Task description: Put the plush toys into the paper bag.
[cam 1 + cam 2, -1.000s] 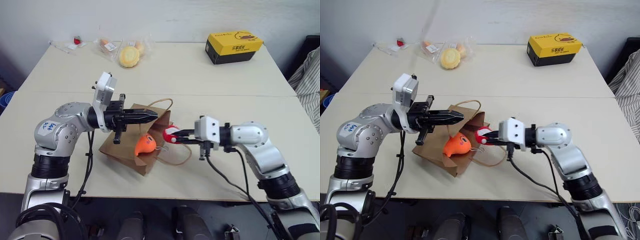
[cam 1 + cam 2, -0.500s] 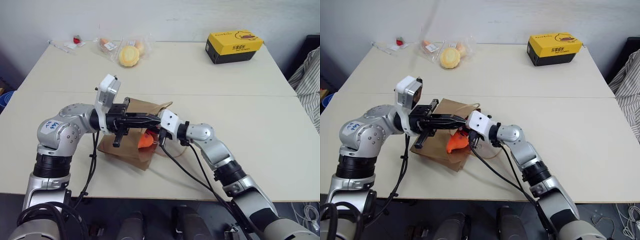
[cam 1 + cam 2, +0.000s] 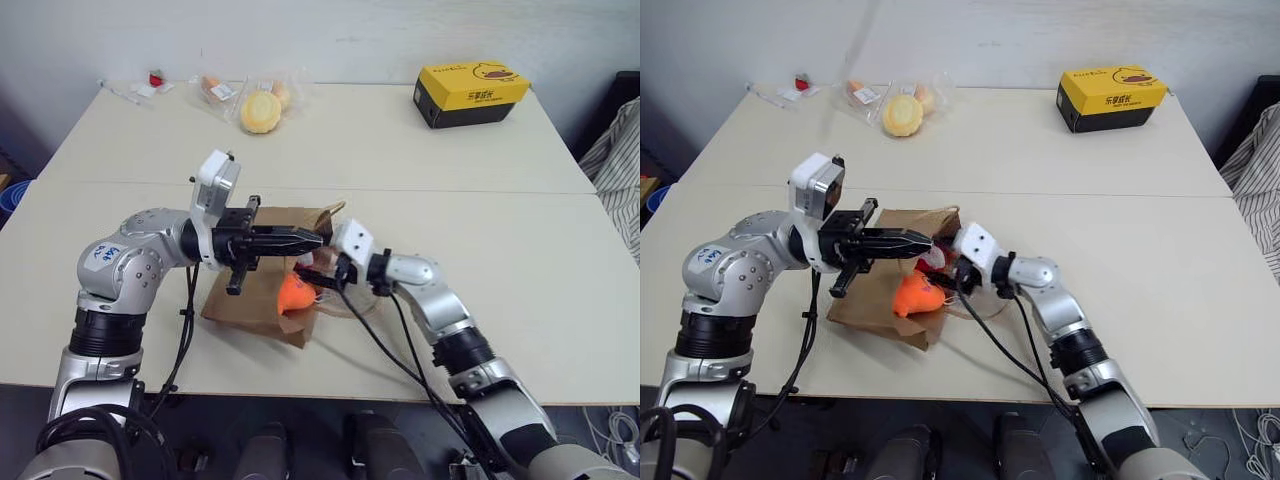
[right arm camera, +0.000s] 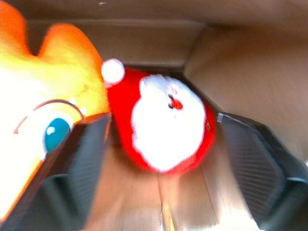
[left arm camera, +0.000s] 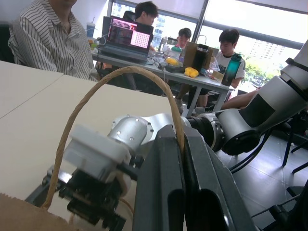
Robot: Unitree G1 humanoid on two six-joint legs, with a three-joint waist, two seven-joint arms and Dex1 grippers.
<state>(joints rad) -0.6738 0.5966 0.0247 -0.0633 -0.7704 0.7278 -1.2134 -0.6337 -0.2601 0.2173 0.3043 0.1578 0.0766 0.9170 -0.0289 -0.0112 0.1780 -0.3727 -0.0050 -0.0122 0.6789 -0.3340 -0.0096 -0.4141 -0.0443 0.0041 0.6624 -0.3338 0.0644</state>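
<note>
On the pale worktop [image 3: 420, 150], seen from the head's left eye, the left tool [image 3: 318, 238] points level toward the robot's right, its fingers pressed together on a twisted handle of the paper bag [image 3: 250, 295], which lies beneath and just behind its tip. The orange fish toy [image 3: 296, 292] sits directly under that tip, at the bag's mouth. The right tool [image 3: 308, 278] faces the left one from the other side, its tip just beside the fish and below the left tool's tip. Well beyond both tools lie a yellow-and-black box [image 3: 470, 93] and a wrapped yellow bun [image 3: 260, 111].

From the right eye, the same layout holds: a bit of the red-and-white Santa toy [image 3: 936, 261] shows between the two tool tips, just above the fish.

Along the left wrist view, the two dark fingers [image 5: 163, 192] are closed tight, pinching the tan loop handle [image 5: 96, 96], which arches over the white housing of the right arm just ahead. Far past the tool, people sit at a desk with a laptop.

Along the right wrist view, the black fingers [image 4: 86, 154] stand spread wide apart. The Santa toy lies between them, free of both pads, with brown bag walls behind it; the fish presses against one finger's side.
</note>
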